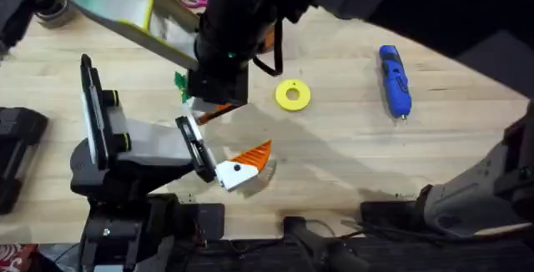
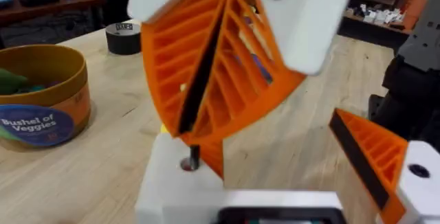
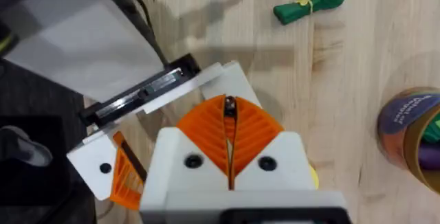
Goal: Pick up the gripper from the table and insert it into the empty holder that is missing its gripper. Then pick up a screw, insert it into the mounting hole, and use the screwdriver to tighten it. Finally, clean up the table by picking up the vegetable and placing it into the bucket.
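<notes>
My right gripper (image 3: 229,117) is shut on the screw (image 3: 229,106), a thin dark pin between its orange pads. In the left wrist view the right gripper (image 2: 206,93) holds the screw (image 2: 193,157) tip-down at a hole in the empty holder (image 2: 172,186), one white finger block of my left gripper (image 2: 275,179). A bit of orange shows behind the screw; I cannot tell whether it is the gripper. The left gripper (image 1: 238,168) is open, its other finger carrying an orange tip (image 2: 371,152). The screwdriver (image 1: 395,80) lies at the far right. The vegetable (image 3: 309,5) lies near the bucket (image 2: 41,100).
A yellow disc (image 1: 293,95) lies mid-table, right of the right gripper (image 1: 219,101). A black tape roll (image 2: 124,37) stands behind the bucket (image 3: 412,135), which holds toy vegetables. The right arm crosses over the table's middle from the upper right.
</notes>
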You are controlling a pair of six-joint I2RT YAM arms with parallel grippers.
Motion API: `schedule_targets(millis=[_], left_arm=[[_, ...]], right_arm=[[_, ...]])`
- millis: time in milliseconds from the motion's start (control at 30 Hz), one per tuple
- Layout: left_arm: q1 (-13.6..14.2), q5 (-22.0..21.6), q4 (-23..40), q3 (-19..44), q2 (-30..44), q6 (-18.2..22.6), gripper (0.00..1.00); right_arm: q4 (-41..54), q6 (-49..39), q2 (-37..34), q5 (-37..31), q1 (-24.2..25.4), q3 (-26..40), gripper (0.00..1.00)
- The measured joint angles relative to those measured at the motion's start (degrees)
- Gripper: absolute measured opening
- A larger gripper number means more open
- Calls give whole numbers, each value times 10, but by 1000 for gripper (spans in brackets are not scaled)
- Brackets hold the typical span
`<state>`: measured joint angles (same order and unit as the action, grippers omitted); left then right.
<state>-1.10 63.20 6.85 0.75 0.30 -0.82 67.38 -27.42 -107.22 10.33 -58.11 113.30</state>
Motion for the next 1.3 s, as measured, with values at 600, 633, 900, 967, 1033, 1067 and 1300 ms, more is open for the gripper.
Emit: schedule_targets(millis=[600, 633, 900, 967, 1033, 1067, 1300], left_arm=[[0, 0, 0, 0, 0, -2, 944], [0, 0, 0, 0, 0, -2, 943], [0, 0, 0, 0, 0, -2, 942], [0, 0, 0, 0, 0, -2, 943], [0, 0, 0, 0, 0, -2, 944], [0, 0, 0, 0, 0, -2, 943], [0, 0, 0, 0, 0, -2, 942]], right_arm=[[-9, 0, 0, 0, 0, -13, 5], [-10, 0, 0, 0, 0, -13, 5], [-11, 0, 0, 0, 0, -14, 5], [-12, 0, 0, 0, 0, -14, 5], [-14, 0, 0, 0, 0, -14, 5], [-14, 0, 0, 0, 0, -14, 5], [-14, 0, 0, 0, 0, -15, 5]])
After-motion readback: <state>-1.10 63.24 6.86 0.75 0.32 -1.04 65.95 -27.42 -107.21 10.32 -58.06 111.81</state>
